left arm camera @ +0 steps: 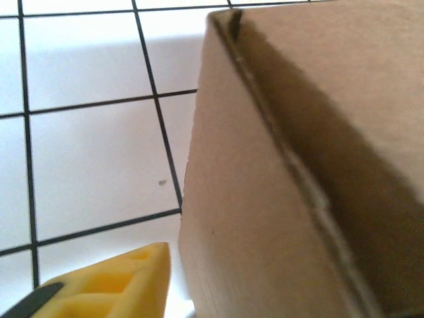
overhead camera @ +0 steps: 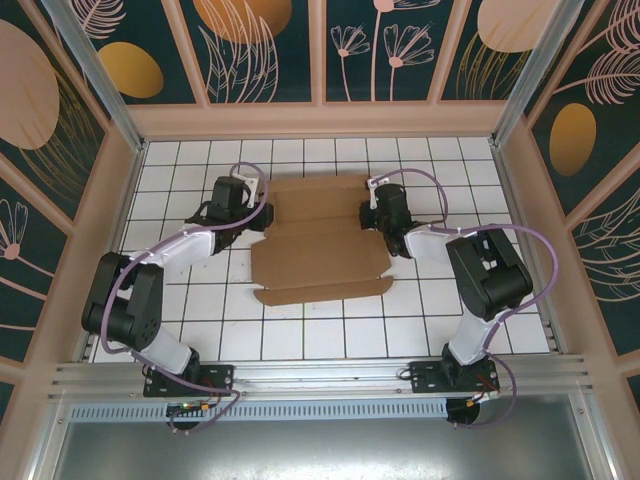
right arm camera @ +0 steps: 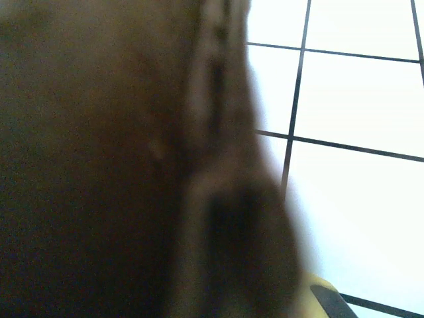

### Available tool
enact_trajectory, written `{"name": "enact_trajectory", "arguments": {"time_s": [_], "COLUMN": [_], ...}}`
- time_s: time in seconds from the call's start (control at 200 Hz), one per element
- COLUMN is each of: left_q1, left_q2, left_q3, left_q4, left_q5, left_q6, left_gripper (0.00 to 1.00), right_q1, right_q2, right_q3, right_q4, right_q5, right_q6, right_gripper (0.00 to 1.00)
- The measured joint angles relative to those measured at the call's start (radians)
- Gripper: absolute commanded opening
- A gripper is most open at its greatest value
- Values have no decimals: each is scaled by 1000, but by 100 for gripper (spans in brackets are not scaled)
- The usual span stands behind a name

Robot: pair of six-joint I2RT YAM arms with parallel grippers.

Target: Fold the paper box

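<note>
Two arms flank the box [overhead camera: 320, 250], equally near: left gripper [overhead camera: 256, 213] at its left edge, right gripper [overhead camera: 374, 212] at its right. The left's jaws are partly open; cannot tell whether they're moving, nor the right's jaw state.

The paper box [overhead camera: 322, 245] blocked the middle of the tiled table [overhead camera: 330, 335]. The left gripper [overhead camera: 262, 212] crowded its ten o'clock edge and the right gripper [overhead camera: 375, 212] its two, while open tiles lay toward six.

Your overhead view is sharp and evenly lit, with soft shadows on the table [overhead camera: 330, 335]. At your left wrist the paper box [left arm camera: 252, 218] looks slightly soft; at your right wrist it's a dark blur against the glaring white table.
</note>
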Motion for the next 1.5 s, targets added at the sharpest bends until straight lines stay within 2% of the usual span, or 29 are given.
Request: {"name": "enact_trajectory", "arguments": {"time_s": [0.115, 0.31, 0.706, 0.866, 1.091, 1.331, 1.501], "left_q1": [-6, -9, -67, -78, -76, -75, -75], "left_q2": [23, 38, 85, 89, 76, -31, -142], "left_q3": [4, 14, 62, 63, -21, -145, -207], "left_q4": [14, 20, -3, 2, 121, 179, 198], "left_q5": [-41, -148, -360, -393, -361, -316, -281], "left_q6": [-4, -11, -63, -92, -142, -181, -204], "left_gripper": [17, 0, 0, 0, 31, 50, 54], "right_q1": [15, 55, 147, 159, 161, 163, 168], "right_q2": [-1, -17, -47, -49, -49, -69, -102], "right_q3": [-1, -17, -18, -20, -82, -163, -173], "right_q4": [0, -3, -40, -42, 35, 143, 185], "right_q5": [12, 54, 220, 249, 273, 301, 317], "right_q6": [-1, 1, 55, 69, 76, 56, 40], "right_gripper": [0, 0, 0, 0, 0, 0, 0]}}
